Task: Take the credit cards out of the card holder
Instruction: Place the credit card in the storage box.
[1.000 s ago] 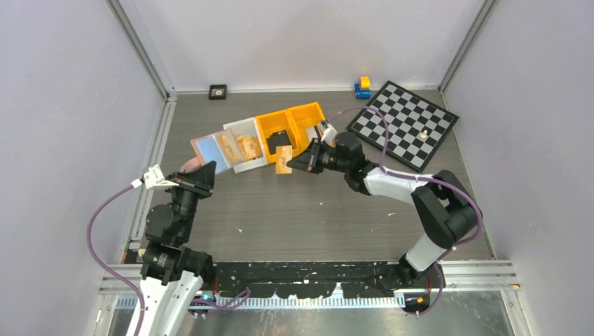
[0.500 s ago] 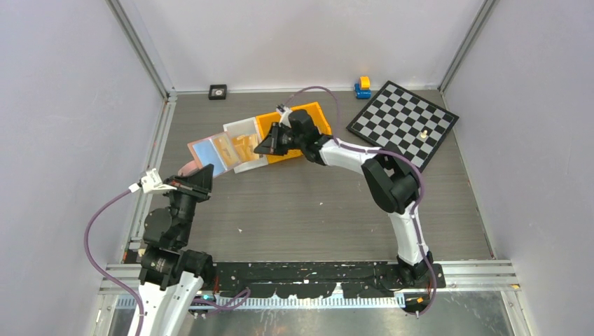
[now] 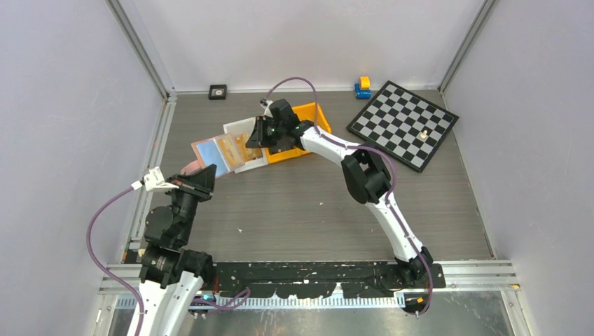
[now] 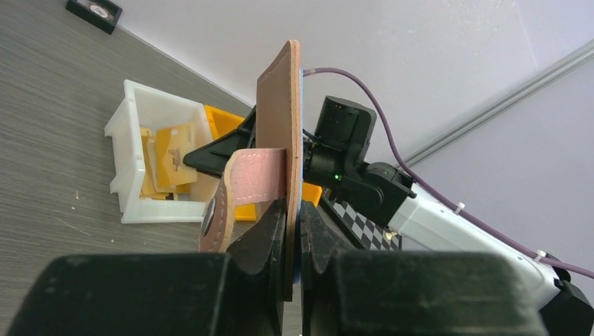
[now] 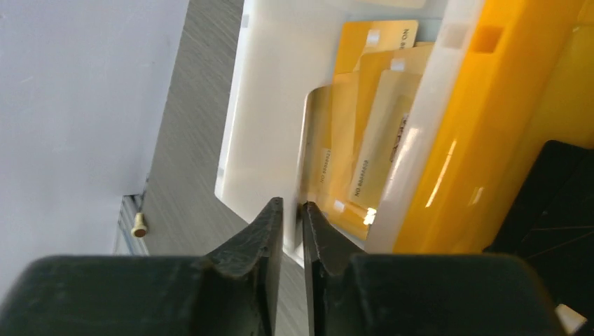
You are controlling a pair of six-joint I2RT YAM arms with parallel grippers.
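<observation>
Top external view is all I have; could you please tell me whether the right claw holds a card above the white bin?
Observer: Its wrist camera shows the right claw with fingers slightly apart and a pale card edge-on at their tips; whether it is pinched, I cannot tell.
Operator: Thanks. Are any cards in the bin?
Observer: Yes, several credit cards lie overlapping in the white bin.
Operator: How is the card holder gripped?
Observer: The left claw clamps the card holder by one edge, its snap tab sticking out from the tan outer face.
</observation>
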